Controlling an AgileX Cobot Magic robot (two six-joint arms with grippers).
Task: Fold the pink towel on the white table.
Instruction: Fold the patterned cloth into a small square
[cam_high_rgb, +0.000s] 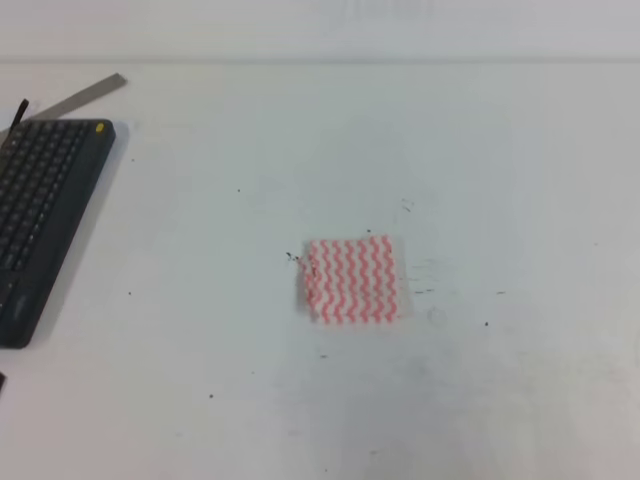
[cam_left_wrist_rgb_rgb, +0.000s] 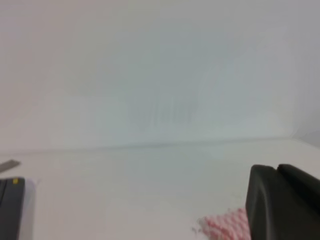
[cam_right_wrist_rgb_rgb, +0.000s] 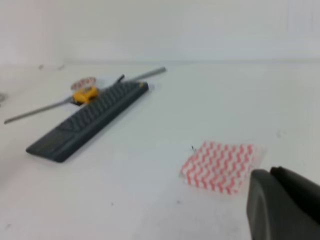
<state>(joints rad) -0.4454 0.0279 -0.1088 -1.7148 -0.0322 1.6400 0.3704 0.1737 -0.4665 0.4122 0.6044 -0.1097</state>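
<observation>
Plain, perhaps white wall (cam_left_wrist_rgb_rgb: 150, 65) behind, softly lit

One pink towel (cam_high_rgb: 350, 280), one black keyboard (cam_high_rgb: 40, 215), one white table (cam_high_rgb: 300, 140)

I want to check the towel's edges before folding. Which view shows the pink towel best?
The exterior high view: the whole pink towel lies flat, seen from above. The right wrist view shows it whole but oblique; the left wrist view catches only a corner.

Left wrist view: pink towel (cam_left_wrist_rgb_rgb: 225, 226) cut by the bottom edge and partly hidden behind the left end effector (cam_left_wrist_rgb_rgb: 282, 202), itself cropped at the corner. Keyboard (cam_high_rgb: 40, 215) cropped at the high view's left edge. Both end effectors' opening unreadable.
</observation>
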